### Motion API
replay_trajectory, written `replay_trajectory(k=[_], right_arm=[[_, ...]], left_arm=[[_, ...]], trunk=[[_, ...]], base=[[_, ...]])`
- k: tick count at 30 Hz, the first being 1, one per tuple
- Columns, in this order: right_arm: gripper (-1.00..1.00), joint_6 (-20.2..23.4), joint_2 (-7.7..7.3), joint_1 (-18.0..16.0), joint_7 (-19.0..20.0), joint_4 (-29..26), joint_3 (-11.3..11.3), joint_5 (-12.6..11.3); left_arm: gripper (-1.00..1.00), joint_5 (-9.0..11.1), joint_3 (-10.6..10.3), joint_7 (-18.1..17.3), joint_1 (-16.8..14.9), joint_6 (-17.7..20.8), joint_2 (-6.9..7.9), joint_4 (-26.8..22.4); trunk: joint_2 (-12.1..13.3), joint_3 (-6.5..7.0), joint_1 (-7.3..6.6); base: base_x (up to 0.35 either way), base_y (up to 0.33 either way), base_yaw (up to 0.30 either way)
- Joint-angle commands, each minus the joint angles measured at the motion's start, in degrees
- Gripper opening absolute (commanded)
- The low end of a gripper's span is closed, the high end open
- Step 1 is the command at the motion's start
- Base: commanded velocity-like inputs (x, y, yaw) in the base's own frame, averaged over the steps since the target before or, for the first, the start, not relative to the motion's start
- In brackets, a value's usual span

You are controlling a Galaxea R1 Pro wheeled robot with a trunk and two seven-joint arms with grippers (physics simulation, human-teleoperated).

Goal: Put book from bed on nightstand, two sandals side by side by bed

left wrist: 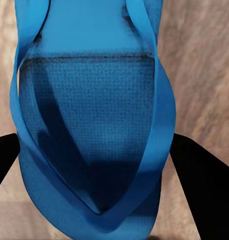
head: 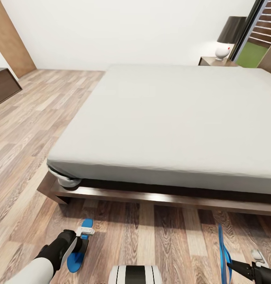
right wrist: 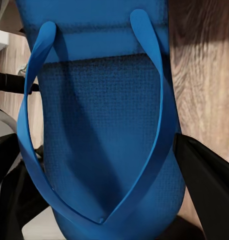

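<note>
The bed [head: 178,118], with an off-white mattress on a dark wooden frame, stands ahead of me in the bedroom. My left gripper [head: 82,241] is low over the floor near the bed's foot corner, shut on a blue sandal [head: 77,256]. That sandal [left wrist: 89,125] spans the gap between the black fingers [left wrist: 202,175]. My right gripper [head: 231,268] is shut on the other sandal [head: 223,252], held edge-on above the planks. That sandal [right wrist: 102,135] sits between its fingers [right wrist: 207,187]. A nightstand [head: 214,61] stands at the bed's far right. The book is out of view.
A white lamp with a dark shade [head: 229,37] stands on the nightstand, next to a glass window [head: 255,35]. A low dark cabinet [head: 3,85] sits by the left wall. Wood floor [head: 28,130] runs along the bed's left side. My own base [head: 135,274] shows at the bottom.
</note>
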Motion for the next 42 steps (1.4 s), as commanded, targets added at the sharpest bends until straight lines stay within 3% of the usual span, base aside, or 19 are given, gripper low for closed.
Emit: replay_trajectory(k=[1,12,17,20,26,35,42], right_arm=[[-1.00,-0.24,-0.01,-0.03,0.12,0.02,-0.30,0.27],[-1.00,-0.38,0.04,-0.03,0.12,0.04,-0.16,0.32],[-1.00,-0.46,0.07,-0.03,0.12,0.04,-0.16,0.34],[-1.00,-0.61,0.07,-0.03,0.12,0.04,-0.16,0.37],[-1.00,-0.69,0.07,-0.03,0.12,0.04,-0.16,0.42],[-1.00,-0.75,0.07,-0.03,0.12,0.04,-0.16,0.42],[-1.00,-0.78,0.07,-0.03,0.12,0.04,-0.16,0.43]], left_arm=[[-1.00,-0.45,-0.26,-0.39,-0.01,0.25,0.02,-0.12],[-1.00,-0.40,0.67,-0.46,-0.01,-0.92,-0.14,-0.05],[-1.00,-0.41,3.52,-0.45,-0.01,-2.08,-0.13,-0.04],[-1.00,-0.41,4.16,-0.41,-0.01,-2.17,-0.13,-0.04],[-1.00,-0.40,4.32,-0.42,-0.01,-2.88,-0.21,-0.04],[-1.00,-0.42,4.43,-0.40,0.01,-3.91,-0.22,-0.04],[-1.00,-0.41,4.57,-0.40,0.01,-8.46,-0.20,0.25]], trunk=[[-0.03,-0.27,0.01],[-0.18,-2.71,0.30],[-0.18,-2.71,0.30],[-0.18,-2.71,0.30],[-0.23,-3.59,0.40],[-0.23,-3.59,0.40],[-0.23,-3.59,0.40]], base=[[0.000,0.000,0.000],[0.000,0.000,0.000],[0.000,0.000,0.000],[0.000,0.000,0.000],[0.000,0.000,0.000],[0.000,0.000,0.000],[0.000,0.000,0.000]])
